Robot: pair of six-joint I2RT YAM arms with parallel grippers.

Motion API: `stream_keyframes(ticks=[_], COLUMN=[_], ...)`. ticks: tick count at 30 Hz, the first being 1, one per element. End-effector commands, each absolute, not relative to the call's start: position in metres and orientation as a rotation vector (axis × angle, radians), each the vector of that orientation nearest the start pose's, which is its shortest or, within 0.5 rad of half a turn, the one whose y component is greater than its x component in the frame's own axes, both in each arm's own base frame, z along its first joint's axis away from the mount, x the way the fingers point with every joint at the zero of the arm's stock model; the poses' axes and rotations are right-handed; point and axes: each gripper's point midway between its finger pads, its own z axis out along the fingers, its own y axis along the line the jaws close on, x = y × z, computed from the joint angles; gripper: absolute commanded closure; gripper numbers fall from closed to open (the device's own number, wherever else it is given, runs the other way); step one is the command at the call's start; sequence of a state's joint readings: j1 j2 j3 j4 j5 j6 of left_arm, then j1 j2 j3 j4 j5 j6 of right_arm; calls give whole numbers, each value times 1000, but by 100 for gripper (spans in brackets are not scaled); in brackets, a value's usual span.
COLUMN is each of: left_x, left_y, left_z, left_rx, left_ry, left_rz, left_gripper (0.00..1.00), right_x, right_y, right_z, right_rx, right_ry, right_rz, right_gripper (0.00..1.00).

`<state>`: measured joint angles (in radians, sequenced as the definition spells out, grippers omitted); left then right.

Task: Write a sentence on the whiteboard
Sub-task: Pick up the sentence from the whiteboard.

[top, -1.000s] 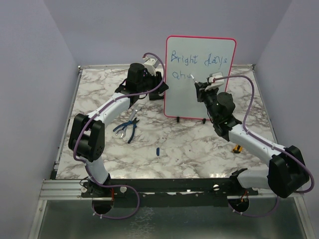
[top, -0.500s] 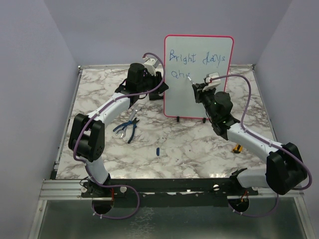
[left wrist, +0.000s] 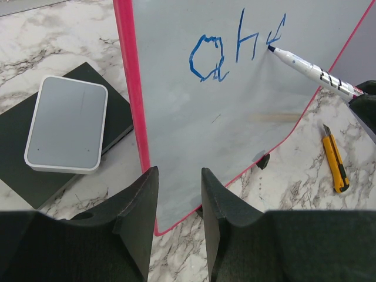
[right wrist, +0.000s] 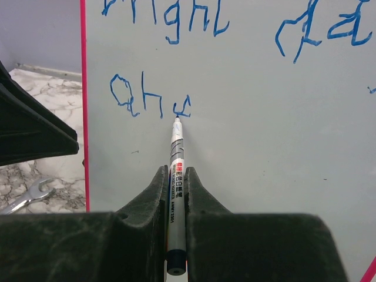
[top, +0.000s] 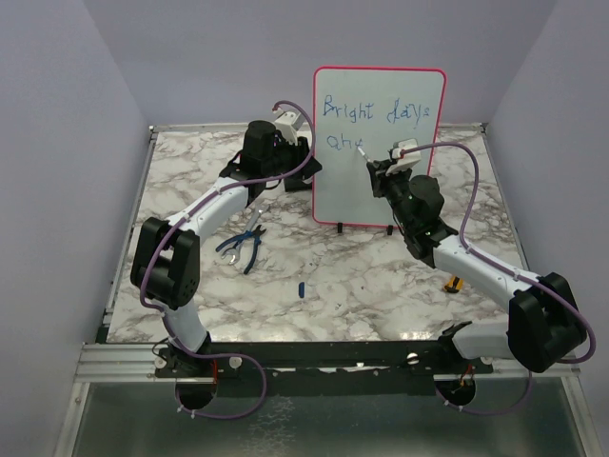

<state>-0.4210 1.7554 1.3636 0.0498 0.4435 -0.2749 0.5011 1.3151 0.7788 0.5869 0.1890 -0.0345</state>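
The whiteboard [top: 381,190] stands upright on little black feet toward the back middle of the marble table [top: 333,276]. It has a pale grey face, rounded corners and a thin red-pink frame.

The right gripper [right wrist: 174,179] is clamped tight on a white marker [right wrist: 176,144], with the barrel running straight out between the fingers. The tip touches the board right at the last stroke of the second line.

The left gripper [left wrist: 179,176] is at the board's left edge. Its fingers are apart with the frame's lower left corner showing in the gap, and I can't tell if they actually pinch it.

The sentence [top: 344,110] is in thin blue strokes. The top line reads "Bright days", and below it is "ah" plus a half-made letter. The marker has a red label and black print, too small to read.

A yellow utility knife [left wrist: 332,158] lies on the table near the board's foot.
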Motion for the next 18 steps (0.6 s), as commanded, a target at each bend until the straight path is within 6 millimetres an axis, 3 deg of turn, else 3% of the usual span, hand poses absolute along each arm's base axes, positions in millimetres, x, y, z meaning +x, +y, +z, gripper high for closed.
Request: stream_keyframes(ticks=[1, 18], left_x=[432, 432], left_y=[-290, -291], left_z=[237, 235], left_rx=[473, 471], left_ry=[1892, 1898], left_rz=[-889, -893], left_gripper=[64, 64], right_x=[401, 400], right_y=[177, 163], right_z=[259, 260], right_rx=[-238, -183], right_ry=[1528, 1533], right_rz=[215, 159], right_gripper=[99, 99])
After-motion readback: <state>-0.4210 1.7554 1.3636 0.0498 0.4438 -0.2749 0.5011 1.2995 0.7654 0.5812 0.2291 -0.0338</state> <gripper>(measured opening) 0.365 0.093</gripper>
